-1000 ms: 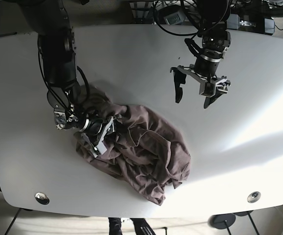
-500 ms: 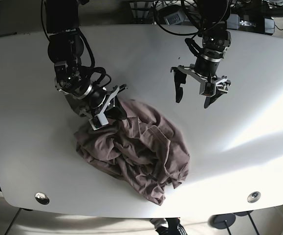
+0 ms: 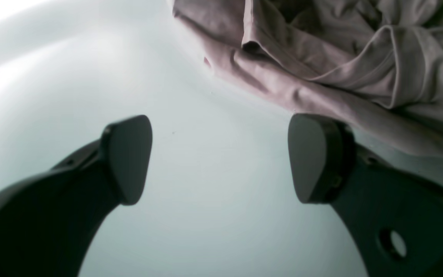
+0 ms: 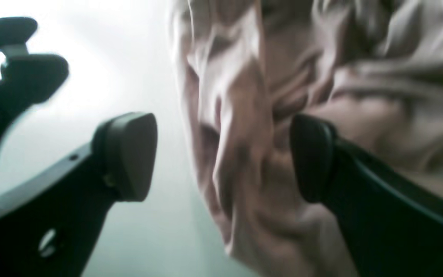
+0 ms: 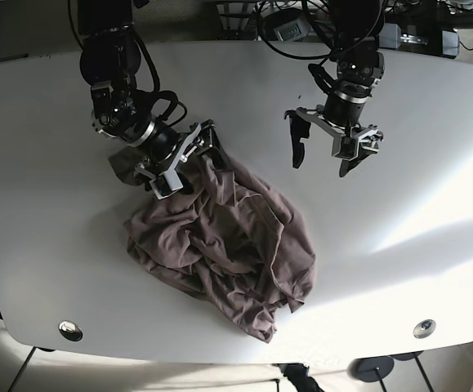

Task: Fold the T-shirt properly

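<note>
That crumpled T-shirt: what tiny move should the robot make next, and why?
Probably close the right gripper: its jaws stand open around a ridge of the bunched T-shirt. The left gripper is open over bare table, holding nothing.

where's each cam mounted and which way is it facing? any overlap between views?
Base: overhead, looking down on the table; shows both arms, the left gripper and right gripper, and the crumpled shirt.
Left wrist: on the left arm, facing down past its open fingers at bare table, shirt edge at top.
Right wrist: on the right arm, blurred, facing the shirt between its open fingers.
Shared: all three see the shirt.
</note>
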`<state>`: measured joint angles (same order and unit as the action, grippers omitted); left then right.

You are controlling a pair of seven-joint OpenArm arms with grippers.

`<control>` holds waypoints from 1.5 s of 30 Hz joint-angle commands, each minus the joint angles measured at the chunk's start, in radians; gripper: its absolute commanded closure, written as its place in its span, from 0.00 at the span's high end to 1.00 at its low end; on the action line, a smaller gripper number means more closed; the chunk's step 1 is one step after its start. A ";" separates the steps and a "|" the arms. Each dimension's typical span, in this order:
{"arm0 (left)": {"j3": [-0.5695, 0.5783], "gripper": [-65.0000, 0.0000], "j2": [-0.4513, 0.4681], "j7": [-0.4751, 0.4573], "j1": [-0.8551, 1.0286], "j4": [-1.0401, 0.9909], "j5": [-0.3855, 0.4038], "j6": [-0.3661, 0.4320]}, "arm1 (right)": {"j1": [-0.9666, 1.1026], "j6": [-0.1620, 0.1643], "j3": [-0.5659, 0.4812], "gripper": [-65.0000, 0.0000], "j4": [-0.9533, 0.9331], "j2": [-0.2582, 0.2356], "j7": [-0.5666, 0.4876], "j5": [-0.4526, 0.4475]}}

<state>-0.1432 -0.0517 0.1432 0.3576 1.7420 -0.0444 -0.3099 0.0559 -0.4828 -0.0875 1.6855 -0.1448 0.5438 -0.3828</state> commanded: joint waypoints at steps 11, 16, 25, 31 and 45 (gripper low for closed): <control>0.000 0.80 0.002 -0.024 -0.005 0.020 0.011 0.002 | -0.356 -0.215 0.002 0.81 -0.454 -0.005 0.203 -0.288; 0.000 0.80 0.002 -0.024 -0.005 0.020 0.011 0.002 | -0.354 -0.215 0.001 0.81 -0.483 -0.003 0.230 -0.316; 0.001 0.80 0.002 -0.024 -0.007 0.019 0.011 0.002 | -0.324 -0.215 0.001 0.50 -0.483 -0.003 0.235 -0.308; 0.001 0.80 0.002 -0.024 -0.016 0.020 0.011 0.002 | -0.325 -0.215 0.001 0.03 -0.470 -0.003 0.233 -0.315; 0.115 0.80 -0.001 -0.023 -0.022 0.089 0.013 -0.002 | -0.494 -0.023 0.068 0.03 0.121 -0.126 0.275 -0.307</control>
<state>-0.0265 -0.0547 0.1417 0.3386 1.8076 -0.0441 -0.3141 -0.4088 -0.5045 -0.0235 1.7924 -0.2668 0.8494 -0.6716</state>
